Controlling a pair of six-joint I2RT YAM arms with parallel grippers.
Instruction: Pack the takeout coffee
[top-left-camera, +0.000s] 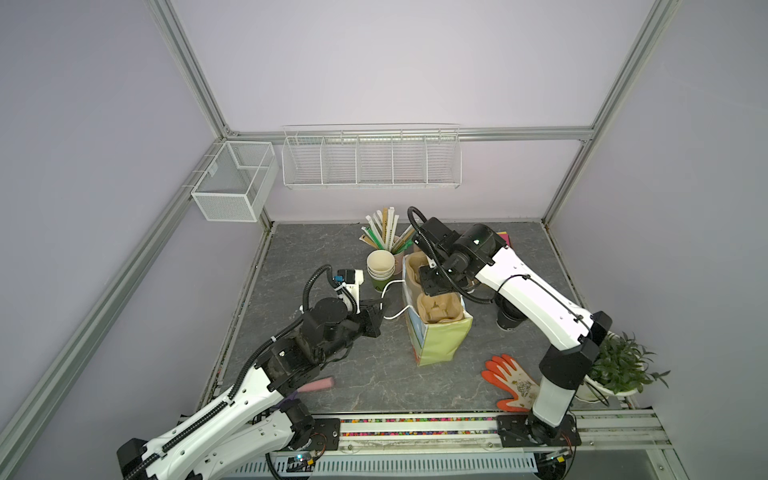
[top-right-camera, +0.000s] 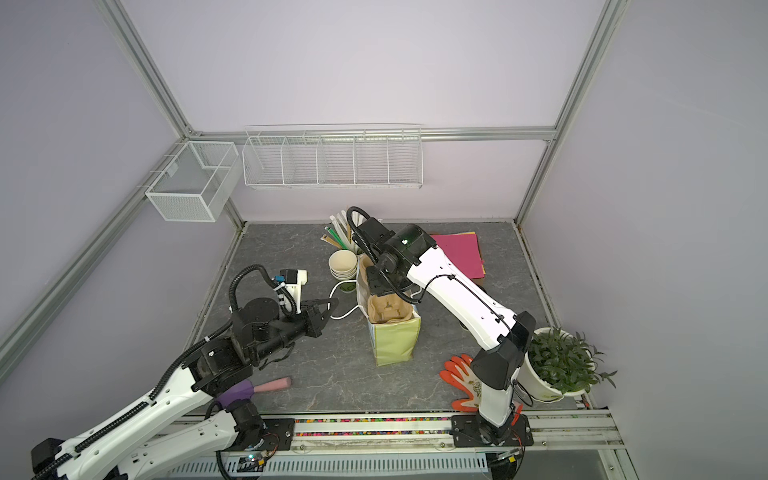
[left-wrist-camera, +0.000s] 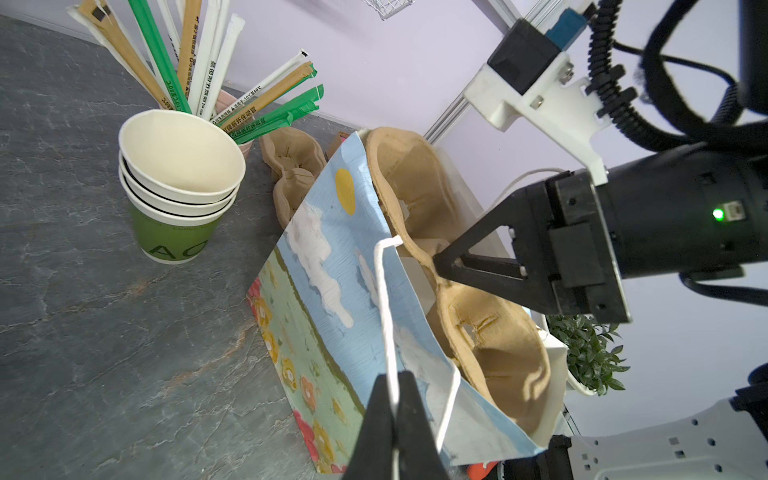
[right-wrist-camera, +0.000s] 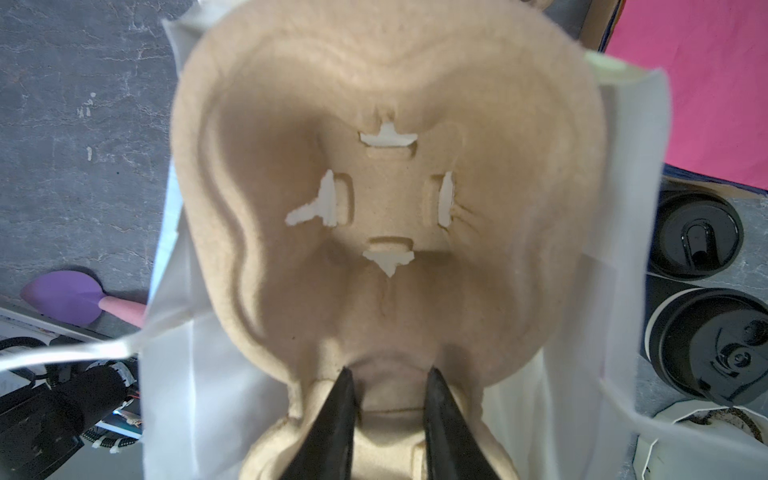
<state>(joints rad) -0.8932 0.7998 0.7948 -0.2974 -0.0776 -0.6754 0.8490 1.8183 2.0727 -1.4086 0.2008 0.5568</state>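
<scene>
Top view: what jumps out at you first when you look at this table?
Probably the painted paper bag standing mid-table, with a brown cup tray poking out of its top. The right gripper pinches the tray's narrow middle, while the left gripper is shut on the bag's white handle. A bright orange glove lies at the front, near a potted plant.

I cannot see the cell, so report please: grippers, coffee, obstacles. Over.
Left gripper shut on bag handle. Right gripper pinching cup carrier inside bag. Takeout coffee on table outside bag, not packed. Right arm above it.
</scene>
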